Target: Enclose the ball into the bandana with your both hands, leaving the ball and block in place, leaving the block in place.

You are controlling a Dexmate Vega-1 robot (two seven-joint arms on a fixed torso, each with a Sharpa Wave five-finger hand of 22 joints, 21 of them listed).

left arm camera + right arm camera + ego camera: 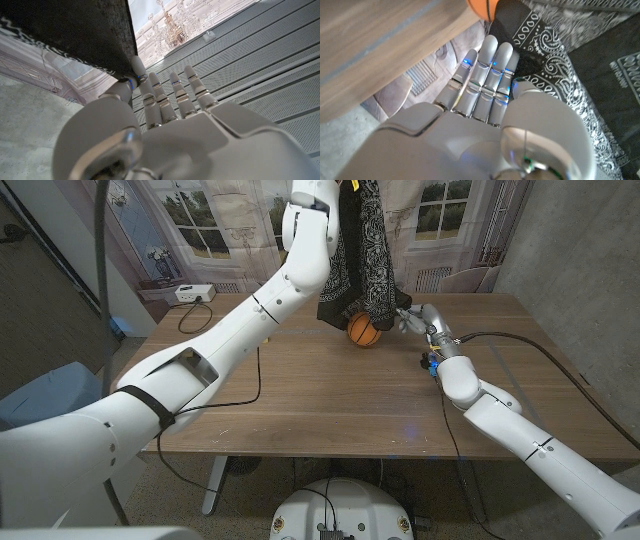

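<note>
My left hand [165,135] is gripping the bandana [362,255], top centre | ball [363,331] beneath | right hand [417,319] is grasping its hem.

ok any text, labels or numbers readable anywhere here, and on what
None can be read.
The bandana carries only white paisley print and a boxed pattern patch, no legible words.
The ball shows black seams, no lettering.
A yellow scrap at the bandana's top in the head view is too small to read.
</note>
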